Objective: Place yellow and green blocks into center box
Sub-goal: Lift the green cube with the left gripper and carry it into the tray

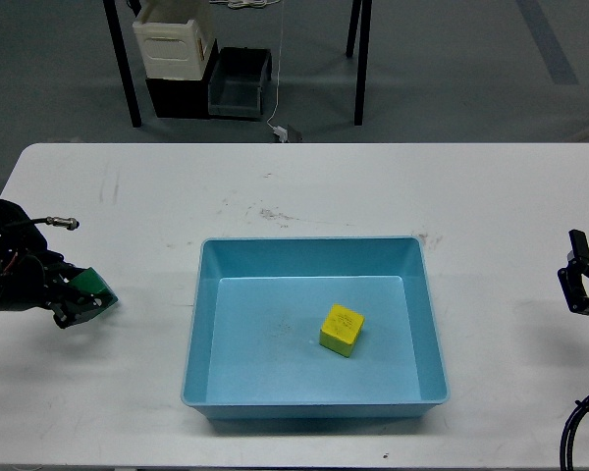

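Note:
The yellow block (342, 329) lies inside the light-blue tray (312, 247), a little right of its middle. The dark green block (92, 285) is at the far left, low over the white table, held between the fingers of my left gripper (83, 299), well left of the tray. My right gripper (579, 280) is at the right edge of the view, right of the tray and away from both blocks. It is dark and partly cut off, so its fingers cannot be told apart.
The white table (304, 186) has faint scuff marks behind the tray. Beyond its far edge stand a cream-white crate (173, 39), a dark grey bin (238, 83) and black table legs (125, 69) on the floor.

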`<state>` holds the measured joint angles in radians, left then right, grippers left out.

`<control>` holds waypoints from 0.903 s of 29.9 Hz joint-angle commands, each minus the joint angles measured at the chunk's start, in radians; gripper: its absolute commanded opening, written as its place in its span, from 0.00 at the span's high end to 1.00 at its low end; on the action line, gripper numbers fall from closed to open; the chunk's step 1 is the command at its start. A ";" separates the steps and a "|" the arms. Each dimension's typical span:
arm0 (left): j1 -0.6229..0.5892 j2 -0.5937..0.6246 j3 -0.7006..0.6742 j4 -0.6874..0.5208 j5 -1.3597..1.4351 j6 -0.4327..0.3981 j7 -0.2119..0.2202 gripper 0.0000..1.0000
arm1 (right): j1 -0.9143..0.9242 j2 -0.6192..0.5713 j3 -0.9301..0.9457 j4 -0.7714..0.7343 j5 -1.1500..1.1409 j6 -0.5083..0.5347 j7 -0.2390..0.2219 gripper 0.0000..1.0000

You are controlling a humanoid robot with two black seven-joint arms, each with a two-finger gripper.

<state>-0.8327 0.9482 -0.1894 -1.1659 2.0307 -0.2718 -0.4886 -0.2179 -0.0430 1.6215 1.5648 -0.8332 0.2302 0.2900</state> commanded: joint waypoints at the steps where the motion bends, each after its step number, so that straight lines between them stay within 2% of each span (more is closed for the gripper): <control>1: -0.091 0.020 0.005 -0.018 -0.162 -0.004 0.000 0.71 | 0.000 0.000 -0.002 0.000 0.000 -0.002 0.000 0.00; 6: -0.161 0.075 0.005 -0.147 -0.184 -0.007 0.000 0.71 | 0.000 0.002 -0.003 0.000 0.000 -0.002 0.000 0.00; 14: -0.247 0.038 0.005 -0.353 -0.161 -0.012 0.000 0.71 | -0.006 0.002 -0.003 -0.002 -0.001 -0.002 0.000 0.00; 20: -0.267 -0.112 0.021 -0.350 0.000 -0.013 0.000 0.71 | -0.006 0.005 -0.006 -0.002 -0.001 -0.002 0.000 0.00; 27: -0.258 -0.239 0.108 -0.311 0.108 -0.035 0.000 0.70 | -0.006 0.006 -0.006 -0.003 -0.001 -0.002 0.000 0.00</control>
<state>-1.1031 0.7679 -0.0998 -1.4984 2.1096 -0.2896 -0.4889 -0.2241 -0.0383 1.6138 1.5618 -0.8346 0.2285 0.2900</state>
